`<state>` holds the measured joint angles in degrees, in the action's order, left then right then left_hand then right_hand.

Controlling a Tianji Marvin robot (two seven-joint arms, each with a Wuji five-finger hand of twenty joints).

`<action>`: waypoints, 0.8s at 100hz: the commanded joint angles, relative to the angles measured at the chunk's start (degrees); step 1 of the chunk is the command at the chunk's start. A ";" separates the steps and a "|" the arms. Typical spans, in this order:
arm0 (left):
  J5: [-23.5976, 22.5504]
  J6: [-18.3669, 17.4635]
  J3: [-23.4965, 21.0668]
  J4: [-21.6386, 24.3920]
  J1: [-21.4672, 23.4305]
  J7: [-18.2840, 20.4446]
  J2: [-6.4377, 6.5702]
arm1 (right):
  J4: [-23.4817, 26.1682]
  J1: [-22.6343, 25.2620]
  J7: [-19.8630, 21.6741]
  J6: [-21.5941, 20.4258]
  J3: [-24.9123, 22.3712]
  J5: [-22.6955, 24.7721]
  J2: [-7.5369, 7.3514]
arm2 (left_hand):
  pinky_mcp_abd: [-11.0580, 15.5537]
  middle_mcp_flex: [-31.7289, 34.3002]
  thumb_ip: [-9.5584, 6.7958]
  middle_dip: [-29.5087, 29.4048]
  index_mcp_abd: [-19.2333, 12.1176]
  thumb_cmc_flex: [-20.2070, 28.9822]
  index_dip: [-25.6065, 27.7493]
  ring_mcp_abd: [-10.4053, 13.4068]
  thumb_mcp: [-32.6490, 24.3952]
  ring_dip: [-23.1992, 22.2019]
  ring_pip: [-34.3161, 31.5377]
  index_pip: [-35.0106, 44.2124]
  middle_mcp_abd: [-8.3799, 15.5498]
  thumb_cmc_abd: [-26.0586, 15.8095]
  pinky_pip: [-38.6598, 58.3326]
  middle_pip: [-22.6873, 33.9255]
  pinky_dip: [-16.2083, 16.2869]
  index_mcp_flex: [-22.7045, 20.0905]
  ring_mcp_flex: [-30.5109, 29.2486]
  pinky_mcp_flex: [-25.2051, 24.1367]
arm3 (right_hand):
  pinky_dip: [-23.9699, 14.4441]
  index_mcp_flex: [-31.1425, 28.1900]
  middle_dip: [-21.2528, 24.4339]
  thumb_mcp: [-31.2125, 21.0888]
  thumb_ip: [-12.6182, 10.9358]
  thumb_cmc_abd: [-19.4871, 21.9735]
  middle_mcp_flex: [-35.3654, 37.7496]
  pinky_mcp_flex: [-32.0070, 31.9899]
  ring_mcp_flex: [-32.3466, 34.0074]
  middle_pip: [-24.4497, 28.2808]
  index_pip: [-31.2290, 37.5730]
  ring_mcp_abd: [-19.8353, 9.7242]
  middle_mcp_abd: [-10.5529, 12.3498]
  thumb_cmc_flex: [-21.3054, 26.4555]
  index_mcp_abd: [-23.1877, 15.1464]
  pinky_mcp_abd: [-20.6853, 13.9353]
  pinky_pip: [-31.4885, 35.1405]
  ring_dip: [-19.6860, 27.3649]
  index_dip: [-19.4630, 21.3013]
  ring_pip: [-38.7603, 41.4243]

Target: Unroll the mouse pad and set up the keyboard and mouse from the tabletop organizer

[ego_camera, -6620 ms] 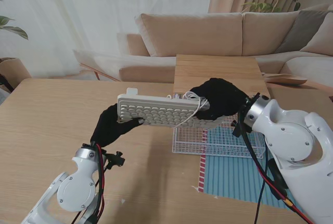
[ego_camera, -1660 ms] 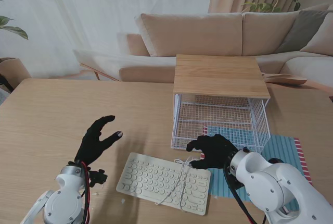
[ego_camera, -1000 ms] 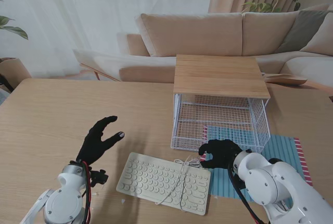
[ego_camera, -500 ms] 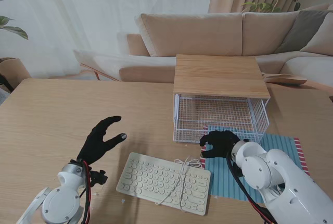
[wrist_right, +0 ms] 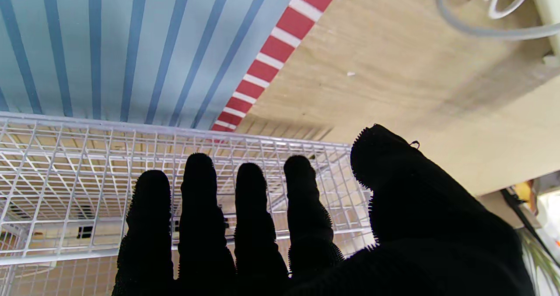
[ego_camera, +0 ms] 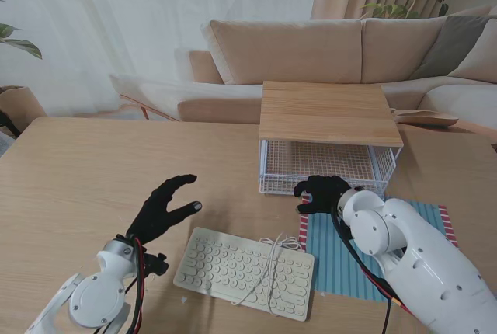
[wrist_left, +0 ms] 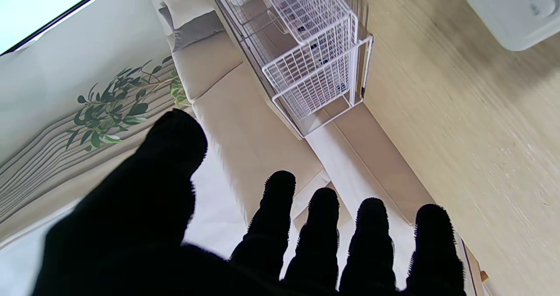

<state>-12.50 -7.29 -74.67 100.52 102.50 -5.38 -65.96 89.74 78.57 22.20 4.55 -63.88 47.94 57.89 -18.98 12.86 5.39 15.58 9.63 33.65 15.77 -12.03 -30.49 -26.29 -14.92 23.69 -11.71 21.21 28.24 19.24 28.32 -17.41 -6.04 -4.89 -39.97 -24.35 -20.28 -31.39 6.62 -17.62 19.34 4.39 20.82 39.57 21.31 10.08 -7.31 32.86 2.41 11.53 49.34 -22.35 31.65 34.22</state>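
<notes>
Keyboard (ego_camera: pixel 245 272) lies on the worktop (ego_camera: pixel 78 171), nearest me, its cable (ego_camera: pixel 272 260) coiled on top. Mouse pad (ego_camera: pixel 365 264) lies flat just to its right — keyboard's right end overlaps the pad edge. Organizer (ego_camera: pixel 326 140) sits behind both, farther from me, its back toward the sofa (ego_camera: pixel 311 54).

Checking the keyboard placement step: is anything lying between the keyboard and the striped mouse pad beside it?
Nothing visible blocks it. The keyboard already overlaps the near left edge of the mouse pad. Only its own white cable lies bundled across it. The right hand is farther off, at the wire drawer.
</notes>
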 commanded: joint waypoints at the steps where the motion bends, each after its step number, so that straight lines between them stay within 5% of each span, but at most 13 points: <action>1: -0.10 -0.22 0.31 0.16 0.28 1.02 -0.06 | -1.04 -0.98 -0.78 0.82 0.61 -0.43 0.98 | 0.20 -1.18 -1.99 -0.43 -2.18 -1.55 -0.34 1.59 1.08 0.64 0.81 -0.80 2.90 -0.61 -1.87 -0.95 0.83 0.08 1.64 -0.57 | -0.82 1.28 0.14 -1.23 -3.39 0.61 -1.97 -2.24 -1.45 0.41 -0.08 -1.02 1.20 -0.73 -1.56 -3.52 -2.51 0.34 0.84 0.27; 80: 0.79 0.06 0.48 0.28 0.35 1.17 -0.11 | -15.12 -13.09 -9.50 3.85 11.03 -3.75 3.05 | 0.17 -1.15 -1.97 -0.40 -2.30 -1.67 -0.29 1.61 1.07 0.80 0.82 -0.74 2.95 -0.68 -2.89 -0.87 1.59 -0.01 1.52 -0.55 | 3.70 3.13 1.69 -3.71 -3.22 -0.12 -6.03 -3.75 -5.73 -1.70 1.74 -3.69 2.71 -1.47 -2.28 -4.35 -8.46 3.14 0.38 -5.07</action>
<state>-11.86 -7.47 -74.33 100.51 102.57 -5.05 -65.93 75.02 66.35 12.19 8.09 -53.09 44.26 60.29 -18.98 12.86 5.38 15.56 9.62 33.65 15.77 -12.03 -30.49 -26.25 -14.92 23.69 -11.69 21.21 26.83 18.90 28.39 -17.41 -6.04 -4.89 -37.34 -22.91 -19.24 -33.54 6.62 -17.65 16.44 2.21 17.69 40.66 22.73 8.15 -6.11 32.51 1.72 9.62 43.97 -20.26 31.73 30.70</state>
